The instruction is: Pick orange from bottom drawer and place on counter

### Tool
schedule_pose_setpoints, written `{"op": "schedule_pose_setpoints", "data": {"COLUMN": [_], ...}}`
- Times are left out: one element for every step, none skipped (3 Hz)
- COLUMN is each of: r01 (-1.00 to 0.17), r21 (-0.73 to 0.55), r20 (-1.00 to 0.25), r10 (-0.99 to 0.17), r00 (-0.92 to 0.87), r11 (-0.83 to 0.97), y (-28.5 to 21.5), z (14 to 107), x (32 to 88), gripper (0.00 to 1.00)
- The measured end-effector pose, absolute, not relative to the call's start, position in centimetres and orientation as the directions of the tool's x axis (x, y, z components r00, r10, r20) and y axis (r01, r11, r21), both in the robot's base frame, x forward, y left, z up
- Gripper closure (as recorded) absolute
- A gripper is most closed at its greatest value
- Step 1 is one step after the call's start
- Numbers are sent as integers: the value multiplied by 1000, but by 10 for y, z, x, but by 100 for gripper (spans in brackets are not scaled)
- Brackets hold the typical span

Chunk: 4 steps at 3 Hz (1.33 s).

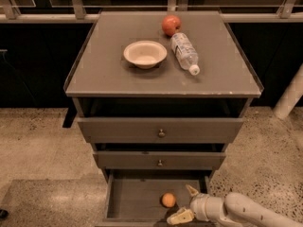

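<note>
Presently, the orange [168, 200] lies in the open bottom drawer [135, 197], right of centre. The gripper [180, 203] sits just right of it, fingers spread, holding nothing. The counter [104, 77] bears a red apple [171, 25], bowl [145, 54] and bottle [184, 52].

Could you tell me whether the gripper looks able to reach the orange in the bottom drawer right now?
Probably yes: the bottom drawer is pulled open, and the gripper, standing open, sits just right of the orange with nothing between.

red apple [171, 25], white bowl [145, 54], plastic water bottle [184, 52]
</note>
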State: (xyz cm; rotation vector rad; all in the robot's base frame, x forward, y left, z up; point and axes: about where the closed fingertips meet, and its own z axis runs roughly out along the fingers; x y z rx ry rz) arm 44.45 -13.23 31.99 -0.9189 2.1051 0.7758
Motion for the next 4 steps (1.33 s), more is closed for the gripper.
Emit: {"op": "schedule_pose_setpoints", "data": {"r01": [-785, -777, -749, -749], "r21": [223, 213, 202, 208], "r20": [-779, -777, -770, -769], "r10": [-378, -380, -371, -368], "r00": [-500, -502, -520, -523], "r11": [578, 592, 631, 630], "y": [-140, -153, -173, -171], "z": [294, 260, 225, 219], "x": [458, 480, 507, 508], "gripper": [0, 0, 0, 0]}}
